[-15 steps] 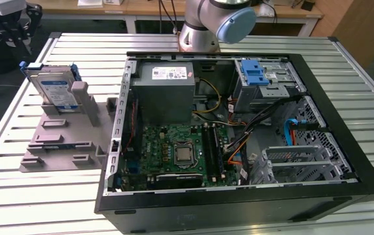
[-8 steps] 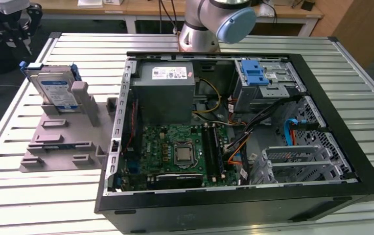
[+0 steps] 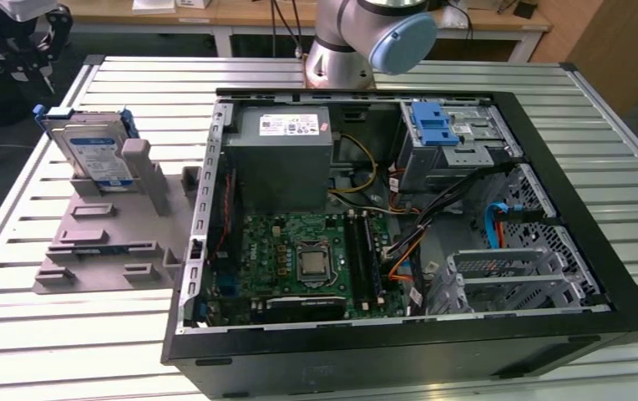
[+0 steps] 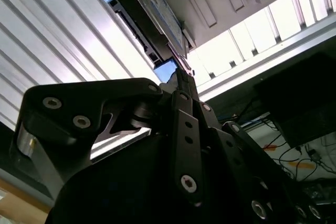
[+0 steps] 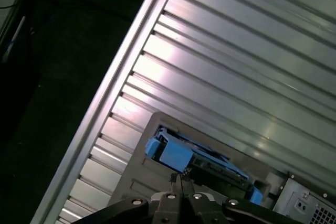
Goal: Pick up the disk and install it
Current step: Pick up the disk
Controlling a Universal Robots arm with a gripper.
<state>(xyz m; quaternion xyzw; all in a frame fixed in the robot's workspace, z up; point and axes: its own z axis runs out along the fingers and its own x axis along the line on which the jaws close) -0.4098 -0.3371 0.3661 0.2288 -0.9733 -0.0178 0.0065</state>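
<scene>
Black gripper (image 4: 182, 80) fingers are seen pressed together, holding nothing. The disk (image 4: 152, 19) is stood on edge in the grey holder (image 3: 96, 242), ahead of the fingertips and apart from them, with its long edge crosswise to them.

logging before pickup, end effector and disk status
End effector shut, empty. Silver rectangular hard drive in blue plastic carrier upright in grey plastic stand. Nothing blocking it.

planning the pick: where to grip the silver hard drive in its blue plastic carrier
Probably the blue-framed top edge of the silver hard drive, from above: it stands on edge in the grey plastic fixture with its top free.
</scene>
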